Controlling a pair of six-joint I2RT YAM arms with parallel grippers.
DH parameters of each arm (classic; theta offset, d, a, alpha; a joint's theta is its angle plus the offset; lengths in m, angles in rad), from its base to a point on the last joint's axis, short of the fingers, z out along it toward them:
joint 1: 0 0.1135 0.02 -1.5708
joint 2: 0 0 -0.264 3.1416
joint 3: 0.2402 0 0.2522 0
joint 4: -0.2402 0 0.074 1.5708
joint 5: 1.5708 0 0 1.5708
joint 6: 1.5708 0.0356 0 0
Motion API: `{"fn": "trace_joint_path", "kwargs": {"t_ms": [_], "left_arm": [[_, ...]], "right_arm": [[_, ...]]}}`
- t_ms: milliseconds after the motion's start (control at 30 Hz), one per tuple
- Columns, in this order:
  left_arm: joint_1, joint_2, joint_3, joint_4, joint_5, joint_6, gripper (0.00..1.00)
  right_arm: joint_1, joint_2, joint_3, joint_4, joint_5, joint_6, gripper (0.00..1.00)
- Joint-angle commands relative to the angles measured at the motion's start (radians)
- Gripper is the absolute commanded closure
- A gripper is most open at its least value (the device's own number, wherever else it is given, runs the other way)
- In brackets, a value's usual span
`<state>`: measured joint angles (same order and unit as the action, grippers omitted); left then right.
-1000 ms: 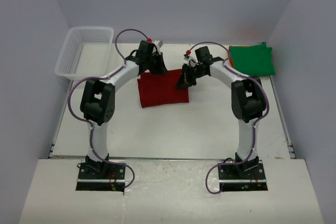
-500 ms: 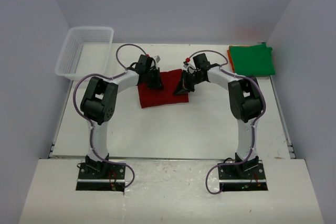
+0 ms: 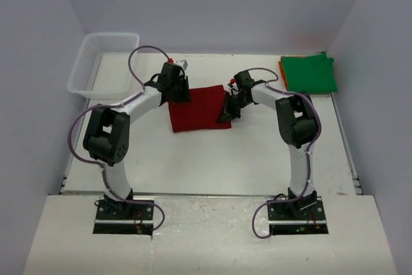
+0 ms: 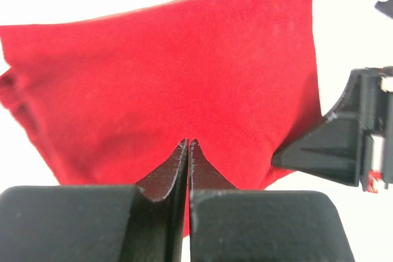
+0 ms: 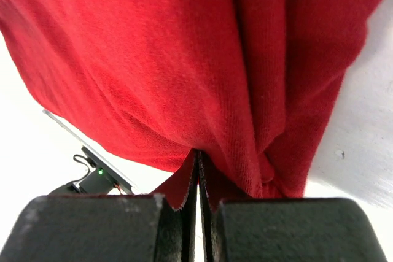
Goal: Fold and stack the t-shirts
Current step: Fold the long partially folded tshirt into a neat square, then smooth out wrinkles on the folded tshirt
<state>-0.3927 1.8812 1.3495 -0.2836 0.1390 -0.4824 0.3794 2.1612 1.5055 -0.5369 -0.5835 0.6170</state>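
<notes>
Green t-shirt (image 3: 310,74) sits folded on orange t-shirt (image 3: 282,67) (two done); left gripper (image 4: 187,145) is shut above and right gripper (image 5: 198,154) shut against the unstacked dark red t-shirt (image 3: 196,111).

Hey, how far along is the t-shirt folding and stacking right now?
Done: the green t-shirt lies folded on the orange t-shirt at the far right. Not yet stacked: the dark red t-shirt, already a folded rectangle in the middle, lies under the left gripper and against the right gripper, both shut. Left: probably moving it onto that stack.
</notes>
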Motion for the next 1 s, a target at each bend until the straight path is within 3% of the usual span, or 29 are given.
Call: {"fn": "trace_joint_path", "kwargs": {"t_ms": [0,233,500,967], "left_arm": [[-0.008,-0.125,-0.055,-0.014,-0.065,-0.005,1.0],[-0.015,-0.269,-0.257,0.064,-0.029,-0.058,1.0],[-0.014,-0.257,-0.392,0.129,0.01,-0.079,1.0],[0.037,-0.231,-0.454,-0.045,-0.202,-0.102,1.0]], "right_arm": [[0.004,0.026,0.016,-0.078,0.039,0.006,1.0],[0.004,0.016,-0.03,-0.04,0.03,0.015,1.0],[0.004,-0.009,-0.022,-0.07,0.085,0.02,1.0],[0.003,0.012,0.016,-0.169,0.212,0.018,1.0]]}}
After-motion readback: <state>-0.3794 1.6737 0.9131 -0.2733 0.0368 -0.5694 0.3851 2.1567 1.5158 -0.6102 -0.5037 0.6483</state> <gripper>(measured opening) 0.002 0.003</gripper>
